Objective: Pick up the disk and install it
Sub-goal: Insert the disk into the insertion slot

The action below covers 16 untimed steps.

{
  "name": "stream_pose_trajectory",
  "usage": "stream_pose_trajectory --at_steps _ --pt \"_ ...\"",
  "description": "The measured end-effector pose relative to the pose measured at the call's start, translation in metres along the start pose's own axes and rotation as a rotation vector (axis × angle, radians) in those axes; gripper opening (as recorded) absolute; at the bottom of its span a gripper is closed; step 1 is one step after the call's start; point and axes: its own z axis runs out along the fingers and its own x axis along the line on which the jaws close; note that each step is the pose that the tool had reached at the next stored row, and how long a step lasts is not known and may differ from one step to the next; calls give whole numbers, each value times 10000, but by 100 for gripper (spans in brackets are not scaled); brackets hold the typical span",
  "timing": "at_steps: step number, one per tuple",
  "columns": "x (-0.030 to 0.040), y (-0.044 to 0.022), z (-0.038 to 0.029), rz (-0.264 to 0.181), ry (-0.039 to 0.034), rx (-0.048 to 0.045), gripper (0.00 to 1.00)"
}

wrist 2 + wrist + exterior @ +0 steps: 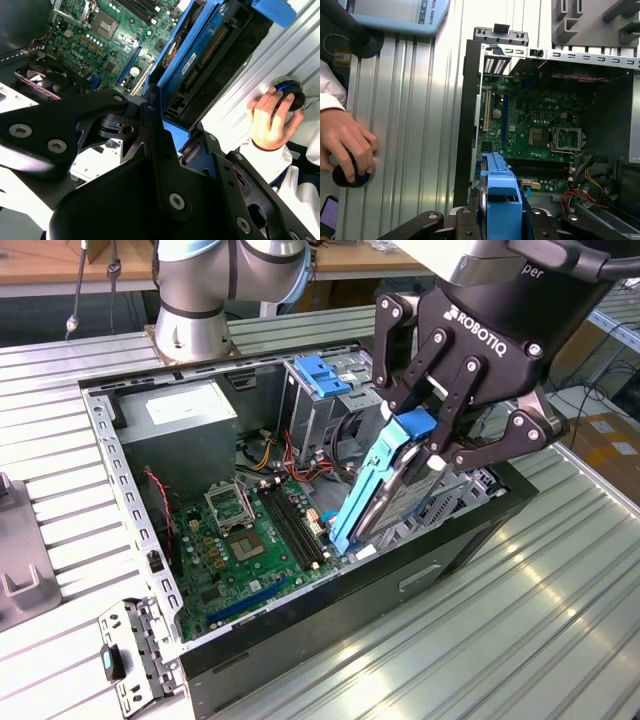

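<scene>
Because my gripper is closed on its upper end, the disk hangs tilted below my fingers. Its lower end is inside the open case, apparently not yet seated. The tilt suits insertion.

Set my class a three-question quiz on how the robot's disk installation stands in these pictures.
1. True or false: the gripper is shut on the disk.
2. At the open computer case, the disk is: A lying flat; B steeply tilted, lower end down; C hanging from a cable.
3. Fill in: the motherboard on the case floor is ___ in colour.
Key: 1 true; 2 B; 3 green.
</scene>
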Motion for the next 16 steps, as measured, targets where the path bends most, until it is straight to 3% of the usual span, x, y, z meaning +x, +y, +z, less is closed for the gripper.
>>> stream_pose_trajectory --at_steps 16 --pt "37 -182 7 34 -3 2 37"
